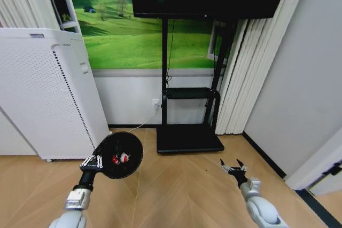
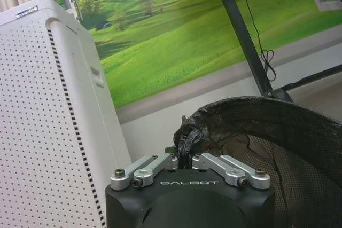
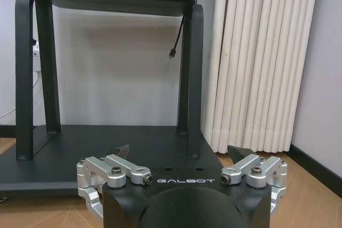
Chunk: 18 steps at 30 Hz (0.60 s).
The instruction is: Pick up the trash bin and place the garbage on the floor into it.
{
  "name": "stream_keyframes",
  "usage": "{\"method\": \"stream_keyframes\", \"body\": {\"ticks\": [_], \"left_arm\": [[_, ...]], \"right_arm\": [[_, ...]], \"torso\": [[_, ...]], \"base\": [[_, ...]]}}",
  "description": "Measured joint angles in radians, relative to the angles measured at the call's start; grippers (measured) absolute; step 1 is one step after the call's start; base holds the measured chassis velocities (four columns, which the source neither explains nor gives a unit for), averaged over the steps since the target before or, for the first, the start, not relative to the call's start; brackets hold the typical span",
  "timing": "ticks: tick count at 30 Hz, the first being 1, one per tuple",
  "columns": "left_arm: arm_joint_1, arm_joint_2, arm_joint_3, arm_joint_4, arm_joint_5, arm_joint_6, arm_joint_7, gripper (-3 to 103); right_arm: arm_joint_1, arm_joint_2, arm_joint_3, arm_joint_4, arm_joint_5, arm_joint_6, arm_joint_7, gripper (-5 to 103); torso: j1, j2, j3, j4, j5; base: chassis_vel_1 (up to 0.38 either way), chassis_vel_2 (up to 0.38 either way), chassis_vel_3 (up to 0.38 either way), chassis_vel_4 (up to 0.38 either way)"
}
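So the trash bin [image 1: 120,155] is up off the wood floor [image 1: 176,185], held out in front of the robot on its left side with the mouth tipped toward the head camera; you can see right down inside it, and there's a red-and-white wrapper [image 1: 121,158] sitting in the bottom; the left gripper [image 1: 95,159] is pinched tight on the near rim, and in the left wrist view the left gripper [image 2: 184,159] has a bunched-up bit of the black liner [image 2: 188,136] squeezed between its fingers, with the mesh wall of the bin [image 2: 283,158] curving off to one side; just behind the bin is the tall white perforated appliance [image 1: 45,92], against the wall with the green meadow mural [image 1: 128,36]; over on the robot's right, the right gripper [image 1: 232,164] hangs low above the floor with its fingers spread wide and nothing in them, near the black TV stand base [image 1: 188,139]; the right wrist view has that right gripper [image 3: 180,156] facing the stand [image 3: 107,137] and the white curtain [image 3: 259,62] beside it.
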Motion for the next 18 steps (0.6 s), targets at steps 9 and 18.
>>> {"method": "stream_keyframes", "body": {"ticks": [9,18], "left_arm": [[0.002,-0.009,0.001,-0.001,-0.001,-0.005,0.000,6],[0.001,-0.019,0.008,0.008,0.003,-0.011,0.001,6]], "right_arm": [[0.002,0.000,-0.004,0.000,-0.002,0.001,0.001,100],[0.003,0.000,-0.005,0.000,-0.003,0.001,0.002,100]], "torso": [[0.000,0.000,0.000,0.0000,0.0000],[0.000,0.000,0.000,-0.0001,0.0000]], "base": [[0.000,0.000,0.000,0.000],[0.004,0.006,-0.005,-0.003]]}}
